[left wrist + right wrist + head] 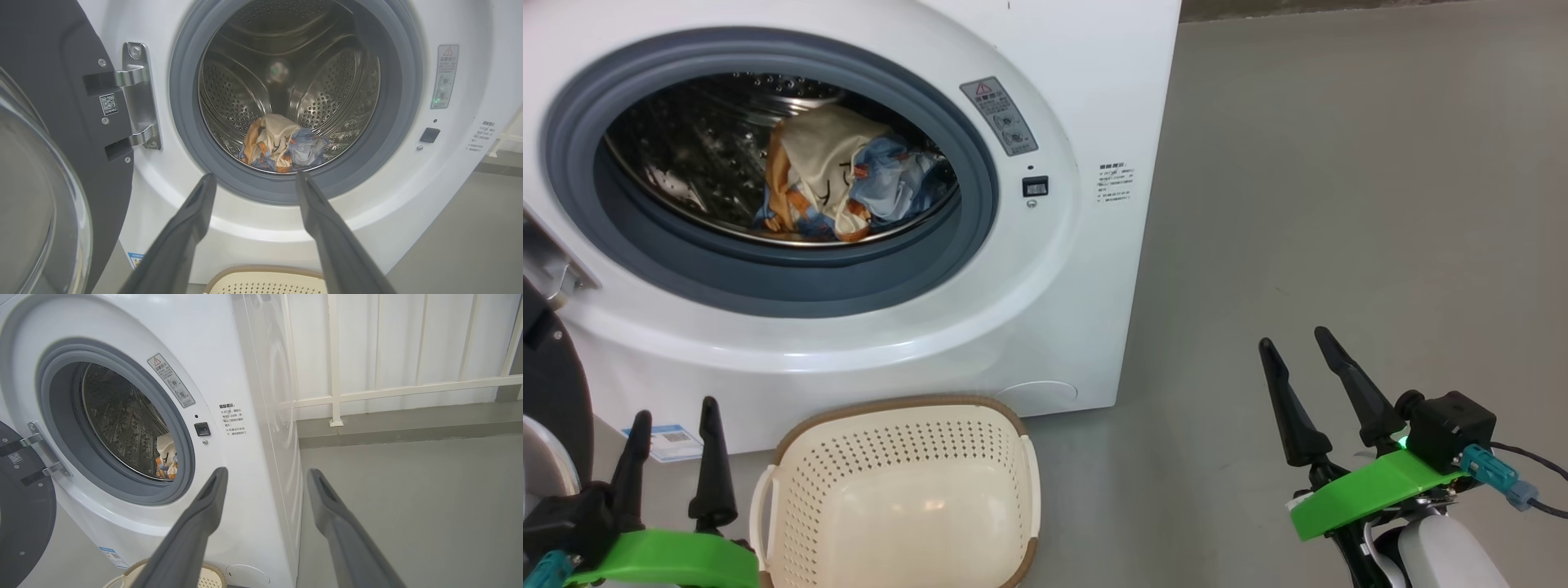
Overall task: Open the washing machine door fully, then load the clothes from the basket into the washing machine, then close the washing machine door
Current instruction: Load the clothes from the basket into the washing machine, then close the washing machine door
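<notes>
Dark fingers of the left gripper are spread wide with nothing between them. The right gripper is likewise released and empty, over bare floor. Just beside the left gripper, the basket stands on the floor against the washing machine front, with no garments inside. The clothes lie bundled at the bottom of the drum. The washing machine door hangs open at left on its hinge.

Judgement: loading is done and the closing step is in hand. Next move: the left gripper gets behind the door's free edge and swings it round to the latch.

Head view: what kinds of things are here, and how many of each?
Washing machine: 1
Washing machine door: 1
Basket: 1
Bundle of clothes: 1
Grippers: 2 (left gripper, right gripper)
Total: 6
</notes>
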